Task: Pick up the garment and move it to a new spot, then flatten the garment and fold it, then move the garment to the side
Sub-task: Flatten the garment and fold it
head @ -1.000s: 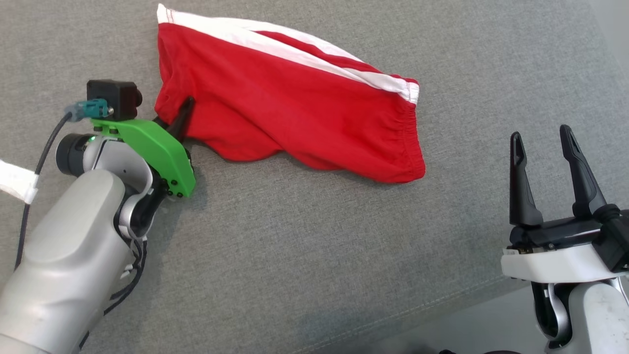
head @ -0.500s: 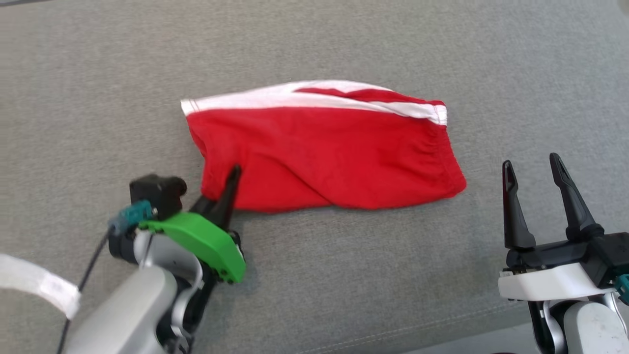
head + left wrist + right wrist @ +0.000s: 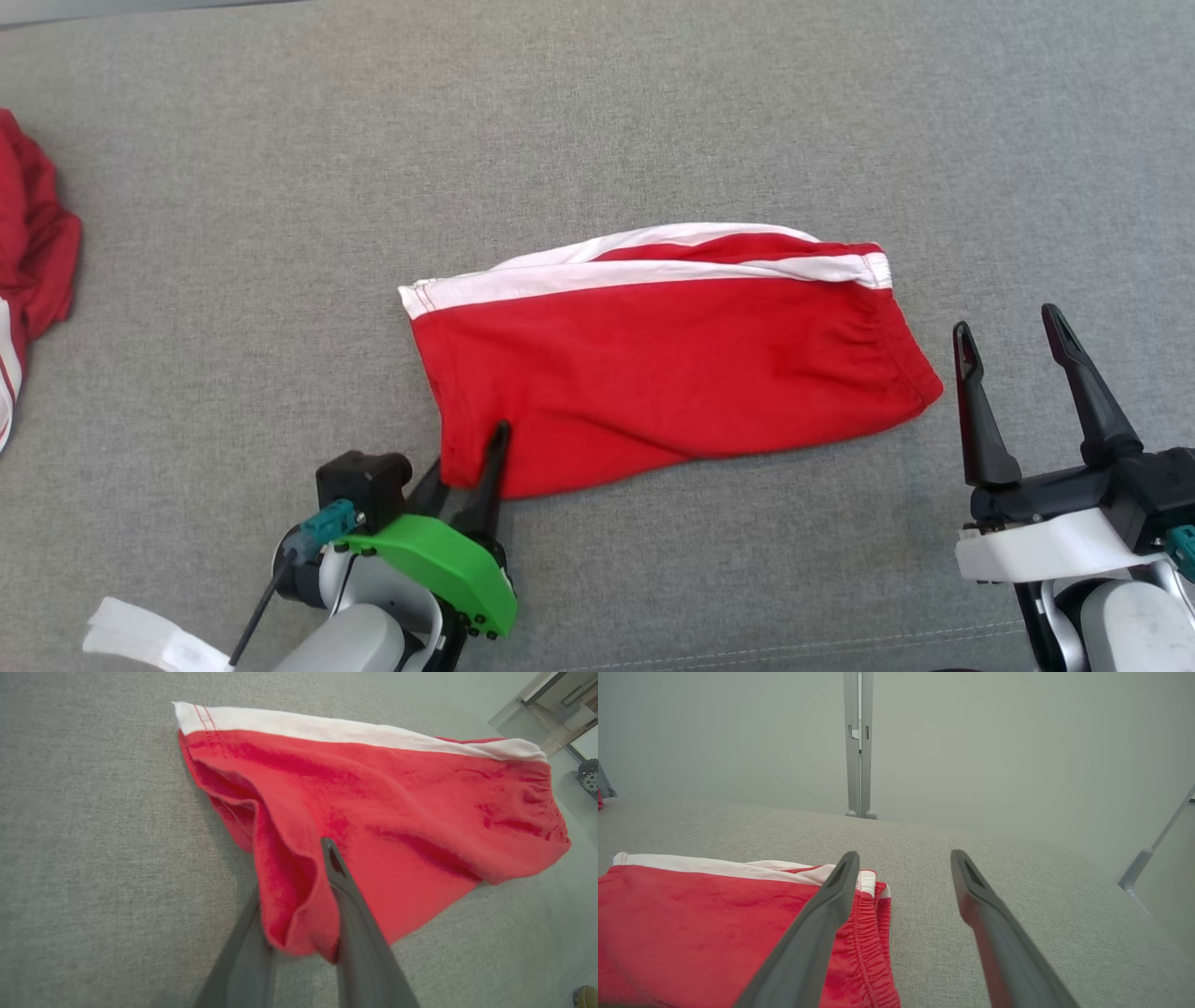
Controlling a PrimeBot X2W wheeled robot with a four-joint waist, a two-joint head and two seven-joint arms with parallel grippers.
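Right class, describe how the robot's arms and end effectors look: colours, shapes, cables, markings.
Each end effector has two long, dark, tapered fingers. The left end effector sits on a pale grey arm with a green bracket, a black camera box, a teal connector, a black cable and a white tag. The right end effector has a black base on a white wrist housing.

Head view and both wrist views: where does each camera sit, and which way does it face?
Head view: on the robot's head, facing down at the red garment on the grey surface; both arms' jaws show below.
Left wrist view: on the left wrist, facing along its fingers, cloth between them.
Right wrist view: on the right wrist, facing across the surface to a pale wall; open fingers show.
Shared: every view shows the garment.
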